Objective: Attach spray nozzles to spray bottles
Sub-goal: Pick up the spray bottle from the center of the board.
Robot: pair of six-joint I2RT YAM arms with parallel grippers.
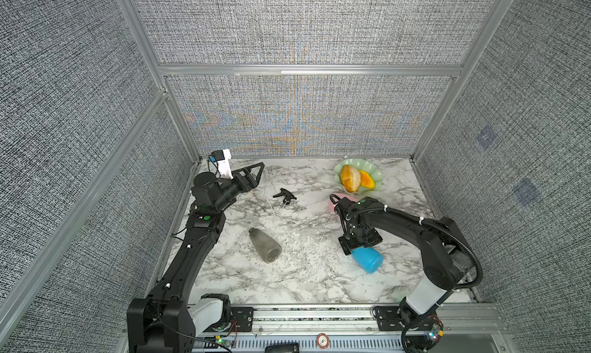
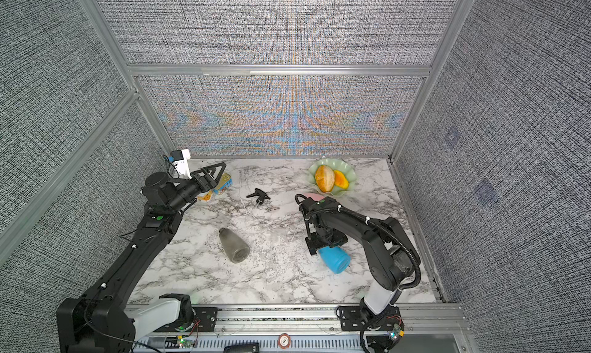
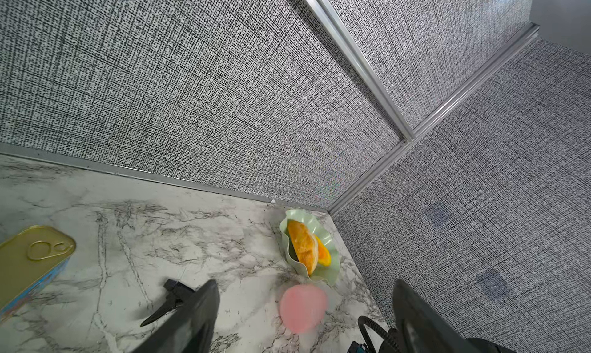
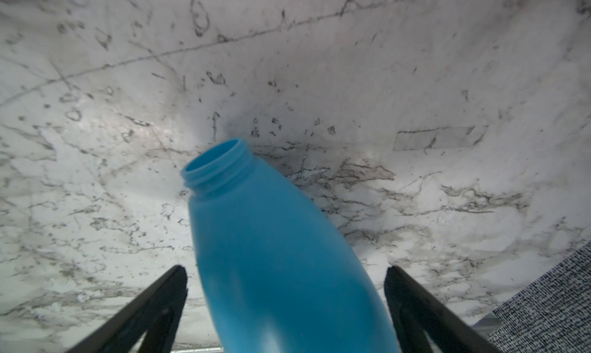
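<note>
at the near right of the white marble-patterned tabletop (image 1: 307,281), a blue tapering plastic spray bottle (image 1: 367,260) lies on its side, threaded neck bare. the right gripper (image 4: 286,268) straddles its body from above, jaws spread wide with a gap showing on each side in the right wrist view, so it is not clamped. left of it, near the middle, a smoky grey translucent spray bottle (image 1: 264,245) lies on its side, neck pointing to the back wall, uncapped. farther back a black plastic trigger spray nozzle (image 1: 284,197) lies alone on the marble. a pink spray bottle (image 3: 302,306) lies behind the right arm's wrist, just before a pale green scalloped bowl (image 1: 377,175) holding orange food. at the far left the left gripper (image 3: 303,286) hangs above the table, jaws apart and empty, over a gold-lidded tin can (image 2: 225,181).
</note>
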